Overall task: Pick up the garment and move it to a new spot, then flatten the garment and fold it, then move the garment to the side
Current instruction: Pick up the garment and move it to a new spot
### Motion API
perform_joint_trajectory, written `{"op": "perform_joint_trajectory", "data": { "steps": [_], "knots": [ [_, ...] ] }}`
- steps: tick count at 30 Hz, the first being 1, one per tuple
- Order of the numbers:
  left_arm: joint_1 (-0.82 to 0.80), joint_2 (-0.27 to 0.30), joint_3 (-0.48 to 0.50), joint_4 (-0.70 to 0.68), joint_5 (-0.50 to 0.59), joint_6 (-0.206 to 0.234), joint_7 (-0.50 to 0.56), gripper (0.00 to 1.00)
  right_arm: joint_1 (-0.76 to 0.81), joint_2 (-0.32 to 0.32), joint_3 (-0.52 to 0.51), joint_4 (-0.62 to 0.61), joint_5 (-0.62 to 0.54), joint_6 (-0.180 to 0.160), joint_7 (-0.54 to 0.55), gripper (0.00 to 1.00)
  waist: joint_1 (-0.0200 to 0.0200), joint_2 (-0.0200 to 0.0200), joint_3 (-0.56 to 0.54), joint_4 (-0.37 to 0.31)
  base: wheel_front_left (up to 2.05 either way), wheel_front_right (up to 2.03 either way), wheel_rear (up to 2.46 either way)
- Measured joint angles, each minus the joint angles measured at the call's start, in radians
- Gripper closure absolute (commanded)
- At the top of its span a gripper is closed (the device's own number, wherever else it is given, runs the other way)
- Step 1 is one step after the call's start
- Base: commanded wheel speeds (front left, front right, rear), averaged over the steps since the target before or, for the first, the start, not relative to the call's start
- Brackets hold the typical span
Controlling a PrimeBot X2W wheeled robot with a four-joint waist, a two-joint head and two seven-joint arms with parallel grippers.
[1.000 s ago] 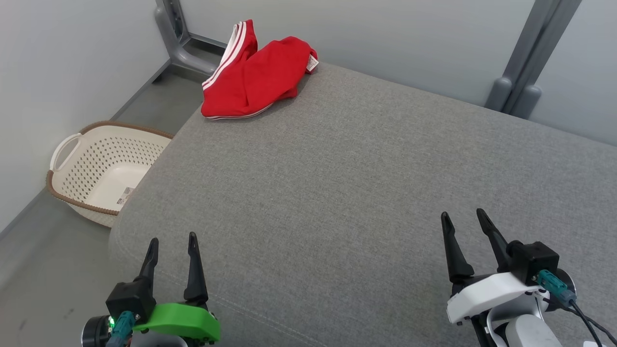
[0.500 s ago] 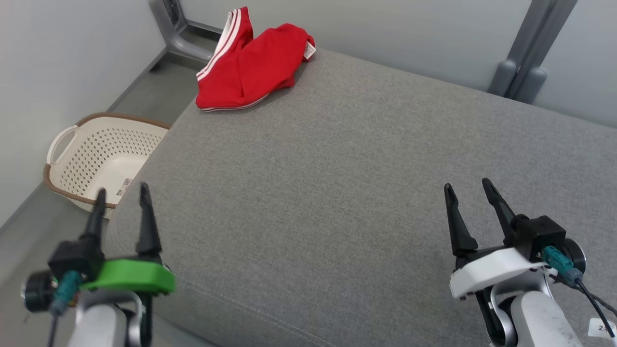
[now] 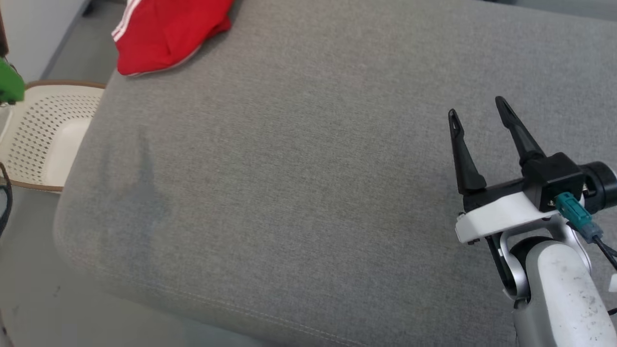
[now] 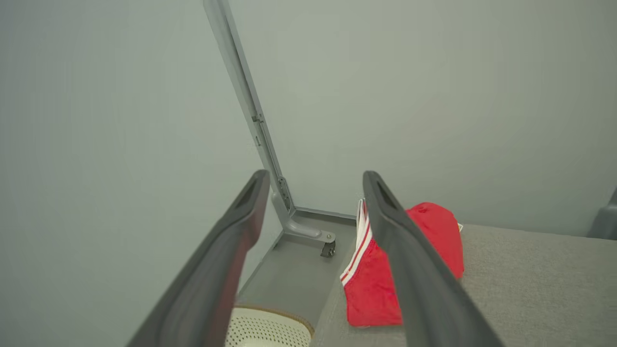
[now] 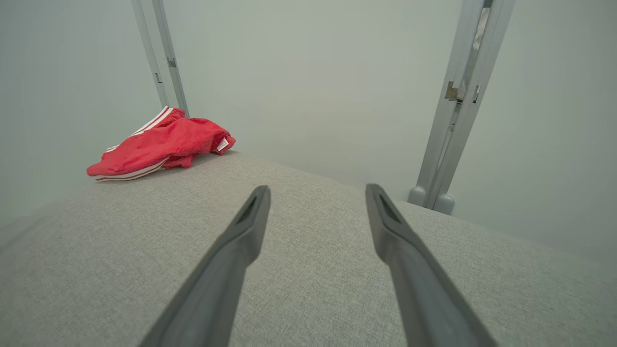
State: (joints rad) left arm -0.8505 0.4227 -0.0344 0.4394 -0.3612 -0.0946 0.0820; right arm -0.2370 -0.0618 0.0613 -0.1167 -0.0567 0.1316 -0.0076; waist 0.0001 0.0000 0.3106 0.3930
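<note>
A crumpled red garment (image 3: pixel 164 33) with white stripes lies at the far left corner of the grey cushioned surface (image 3: pixel 299 183); it also shows as the garment (image 4: pixel 376 284) and the garment (image 5: pixel 154 147). My right gripper (image 3: pixel 477 113) hovers open over the right side of the surface, far from the garment. My left gripper (image 4: pixel 313 180) is open with nothing between its fingers, held off the surface's left edge, the garment ahead of it. In the head view only its green mount (image 3: pixel 9 86) appears at the left edge.
A cream perforated laundry basket (image 3: pixel 33 140) with a brown rim stands on the floor left of the surface. Grey frame posts (image 5: pixel 453 106) and pale walls close off the back.
The head camera has tilted down and shifted, so the garment now sits at the top edge. My left gripper has risen and swung left, leaving only its green mount in view. The right gripper has moved forward.
</note>
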Motion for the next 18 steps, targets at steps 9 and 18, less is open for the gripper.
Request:
{"op": "perform_joint_trajectory", "data": {
  "steps": [9,18],
  "knots": [
    [-0.203,0.009,-0.084,0.226,-0.116,-0.03,0.243,0.0,-0.025,-0.04,-0.006,-0.163,-0.02,0.0,0.056,0.0,0.0001,0.0,0.187,-0.093,0.0,0.0,0.0],
    [-0.234,-0.005,-0.131,0.386,-0.166,-0.034,0.195,0.0,-0.025,-0.055,-0.024,-0.284,-0.029,0.0,0.085,0.0,0.0001,0.0,0.347,-0.158,0.0,0.0,0.0]
  ]
}}
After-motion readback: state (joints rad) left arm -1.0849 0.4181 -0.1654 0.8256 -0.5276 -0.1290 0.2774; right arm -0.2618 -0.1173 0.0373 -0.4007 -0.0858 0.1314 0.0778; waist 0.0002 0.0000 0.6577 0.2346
